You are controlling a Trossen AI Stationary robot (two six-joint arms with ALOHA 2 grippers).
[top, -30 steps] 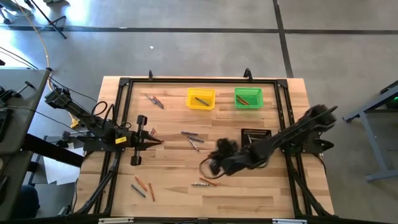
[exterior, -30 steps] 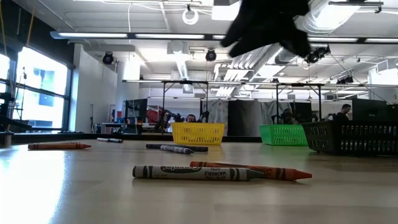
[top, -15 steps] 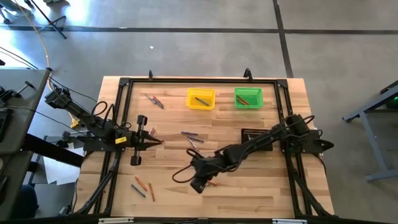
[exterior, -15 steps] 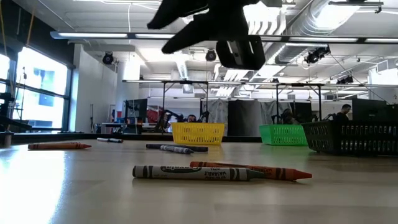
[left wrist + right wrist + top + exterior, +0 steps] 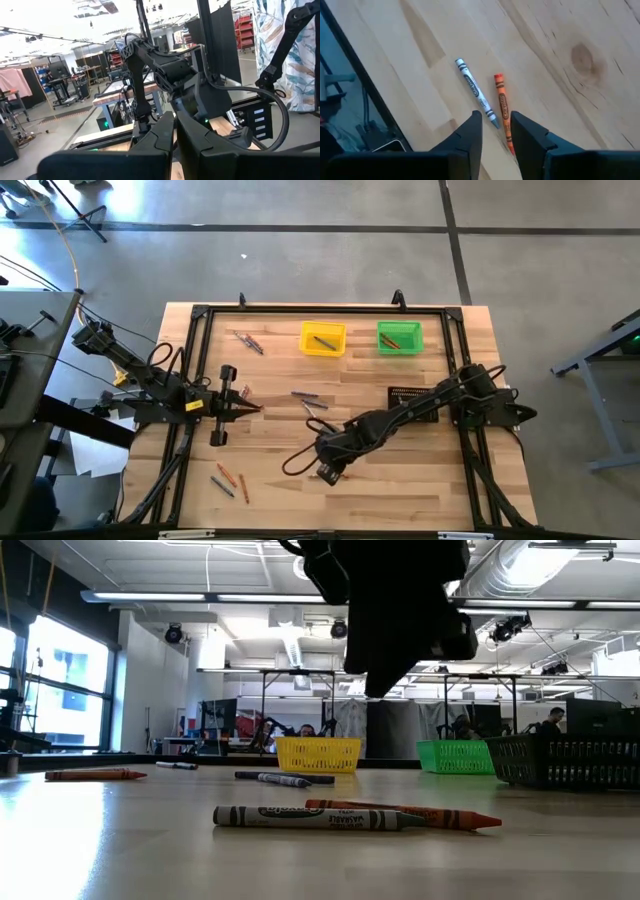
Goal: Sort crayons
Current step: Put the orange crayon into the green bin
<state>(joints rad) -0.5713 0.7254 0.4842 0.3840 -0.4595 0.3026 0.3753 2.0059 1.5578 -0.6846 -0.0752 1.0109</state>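
A grey crayon (image 5: 476, 92) and an orange crayon (image 5: 503, 107) lie side by side on the wooden table, near its front middle (image 5: 335, 474); they also show in the low view, grey (image 5: 315, 817) and orange (image 5: 410, 813). My right gripper (image 5: 496, 134) is open and hangs above this pair, fingers pointing down, touching nothing. It shows dark in the low view (image 5: 385, 680) and in the high view (image 5: 322, 470). My left gripper (image 5: 252, 409) waits shut and empty at the table's left.
A yellow bin (image 5: 323, 338) and a green bin (image 5: 399, 337) stand at the far edge, each with a crayon inside. A black ribbed tray (image 5: 412, 395) stands at the right. Loose crayons lie at the far left (image 5: 248, 341), middle (image 5: 308, 402) and near left (image 5: 230, 479).
My right gripper has swung from beside the black tray toward the table's left and near edge, and has come down over the grey and orange crayon pair. The crayons have not moved.
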